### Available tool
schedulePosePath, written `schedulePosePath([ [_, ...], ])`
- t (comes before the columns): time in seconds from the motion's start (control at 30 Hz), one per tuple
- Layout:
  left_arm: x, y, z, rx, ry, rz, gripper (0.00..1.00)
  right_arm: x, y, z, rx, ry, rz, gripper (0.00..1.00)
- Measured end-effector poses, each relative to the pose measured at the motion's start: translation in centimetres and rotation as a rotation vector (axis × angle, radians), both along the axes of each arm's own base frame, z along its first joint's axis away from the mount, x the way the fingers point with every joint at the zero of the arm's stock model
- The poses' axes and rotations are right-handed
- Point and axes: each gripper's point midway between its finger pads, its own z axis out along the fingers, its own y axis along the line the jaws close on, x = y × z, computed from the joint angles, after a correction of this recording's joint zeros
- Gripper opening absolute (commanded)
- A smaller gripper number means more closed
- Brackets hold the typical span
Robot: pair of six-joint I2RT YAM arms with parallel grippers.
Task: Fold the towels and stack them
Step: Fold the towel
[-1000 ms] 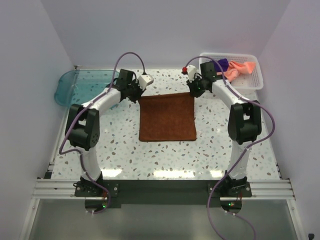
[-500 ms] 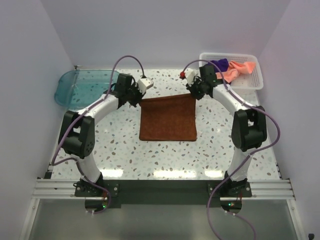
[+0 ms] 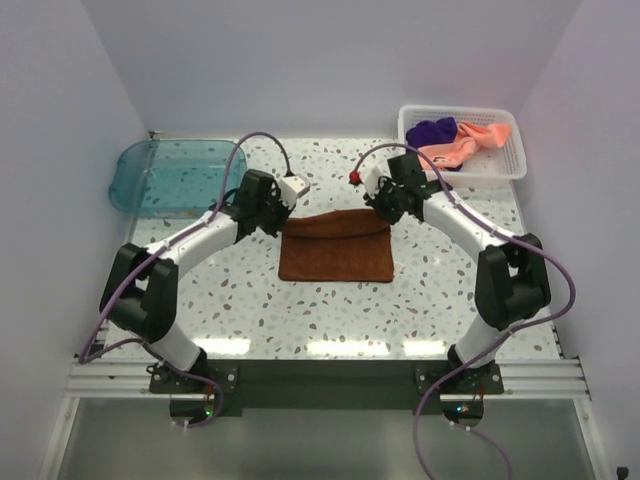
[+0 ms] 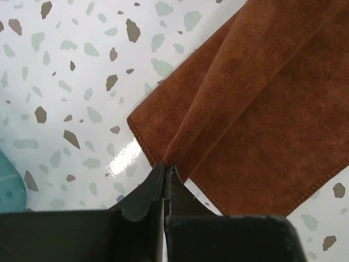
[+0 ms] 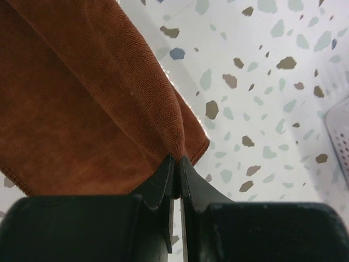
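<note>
table (image 3: 240, 295): white speckled top, both arms curving in from the near edge and meeting around the middle.
tray (image 3: 160, 178): teal see-through one, parked at the far left corner of the table, well apart from the cloth in the middle.
left gripper (image 4: 164, 170): clamped tight on the far left corner of the brown towel (image 3: 335, 258). In the wrist view the two jaws are pressed together with the hem pinched right at the tips, and a crease runs away from the pinch.
brown towel: middle of the table, a bit toward the far edge. The near part lies flat on the table. The far edge is picked up between the two grippers and hangs over the flat part, so from above it reads as a paler band across the back. Can't tell if that band touches the layer under it.
right gripper (image 5: 175, 162): same deal on the far right corner. The jaws are squeezed together on the cloth, and the corner bunches into a little ridge just above the tips.
basket (image 3: 512, 168): white mesh, far right corner of the table, near the right arm but not touching it.
purple towel (image 3: 432, 130): balled up in the left part of the basket.
pink towel (image 3: 468, 143): crumpled right next to the purple one and touching it, stretching toward the basket's far right rim.
</note>
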Motion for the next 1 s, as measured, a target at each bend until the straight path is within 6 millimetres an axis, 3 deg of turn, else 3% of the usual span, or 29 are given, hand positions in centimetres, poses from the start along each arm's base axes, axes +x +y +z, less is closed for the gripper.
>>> schedulePosePath([
  [0.33,-2.1,1.1,0.3,-0.036,0.026,0.118,0.0,-4.1,-1.7,-2.0,-0.008,0.068,-0.069,0.06],
  [0.53,-3.5,1.0,-1.0,-0.039,0.075,0.133,0.0,-4.2,-1.6,-2.1,0.017,0.067,-0.1,0.06],
  [0.83,-4.1,0.7,-1.1,-0.051,0.102,0.154,0.0,-4.4,-1.4,-2.2,0.051,0.088,-0.141,0.05],
  [1.0,-4.8,0.7,-1.6,-0.038,0.123,0.155,0.0,-5.6,-1.2,-3.1,0.064,0.127,-0.163,0.05],
])
